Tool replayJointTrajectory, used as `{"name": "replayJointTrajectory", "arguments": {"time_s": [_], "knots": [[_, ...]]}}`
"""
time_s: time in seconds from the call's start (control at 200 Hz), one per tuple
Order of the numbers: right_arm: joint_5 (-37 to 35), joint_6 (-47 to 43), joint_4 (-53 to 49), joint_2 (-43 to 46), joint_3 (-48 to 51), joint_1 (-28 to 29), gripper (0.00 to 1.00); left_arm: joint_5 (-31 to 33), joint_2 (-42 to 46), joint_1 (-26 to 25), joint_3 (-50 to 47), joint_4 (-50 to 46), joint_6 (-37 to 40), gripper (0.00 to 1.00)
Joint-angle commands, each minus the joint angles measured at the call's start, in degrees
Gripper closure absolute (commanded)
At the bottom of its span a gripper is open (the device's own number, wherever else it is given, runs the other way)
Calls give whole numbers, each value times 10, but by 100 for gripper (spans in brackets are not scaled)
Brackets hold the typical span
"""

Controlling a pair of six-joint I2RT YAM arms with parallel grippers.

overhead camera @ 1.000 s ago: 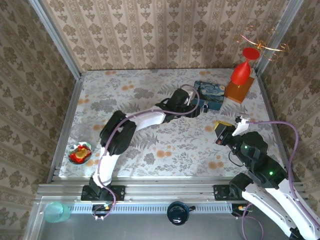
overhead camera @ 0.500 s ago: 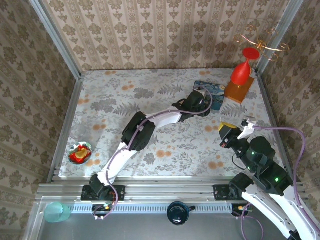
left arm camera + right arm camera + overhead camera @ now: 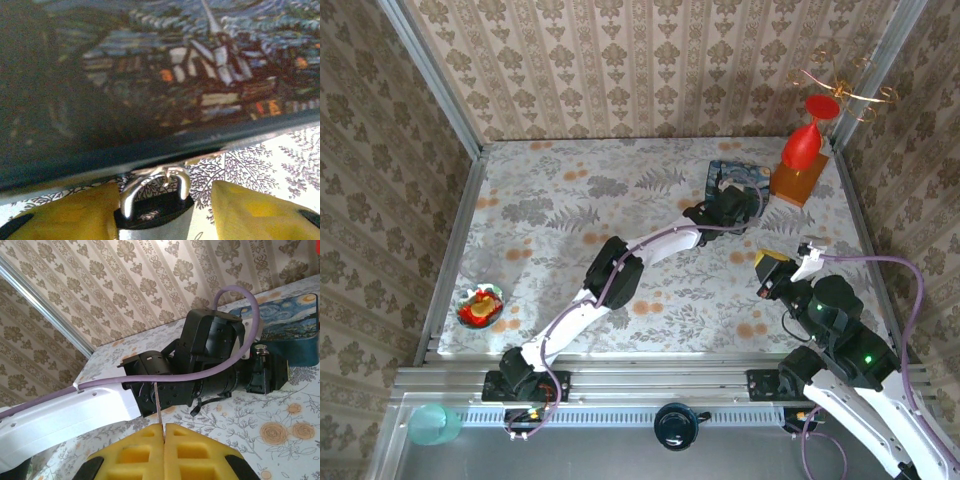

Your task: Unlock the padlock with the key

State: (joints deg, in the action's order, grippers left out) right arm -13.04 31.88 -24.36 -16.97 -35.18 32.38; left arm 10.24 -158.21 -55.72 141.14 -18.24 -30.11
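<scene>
The flowery table holds a blue tin at its far side. The left arm reaches all the way to the tin's near wall. If this arm leans in more, I think it could shove the tin. Then the lock would slide too, and the key would miss.

The left pincer is right below the tin's near wall. Its yellow pads are open, one on each side. The right pincer is well apart from the tin, on the near side. It is squeezed tight on the key, a thin silver strip that sticks out and points toward the left arm. The key could twist in the soft pads if it hits the lock crooked.

The padlock is small and black with a silver loop. It lies just under the tin's near edge, and the top of the loop looks like it touches that edge. It sits between the left pincer's pads, right against one pad, with a gap to the other. Nothing squeezes it, so it may wobble when the key pushes. I cannot see the keyhole.
</scene>
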Motion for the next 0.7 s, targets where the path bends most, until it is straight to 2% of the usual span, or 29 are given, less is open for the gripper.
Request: {"name": "replayJointTrajectory", "arguments": {"time_s": [0.0,0.135,0.275,0.695], "knots": [[5,5,5,5,1,-3,100,35,-9,-1,13,-41,-13,55],[10,6,10,-6,0,-3,100,52,14,1,-20,-30,-9,67],[17,10,21,-22,1,-3,100,52,72,13,-129,30,-20,78],[34,27,39,-71,9,-3,100,62,269,57,-460,189,-29,84]]}}
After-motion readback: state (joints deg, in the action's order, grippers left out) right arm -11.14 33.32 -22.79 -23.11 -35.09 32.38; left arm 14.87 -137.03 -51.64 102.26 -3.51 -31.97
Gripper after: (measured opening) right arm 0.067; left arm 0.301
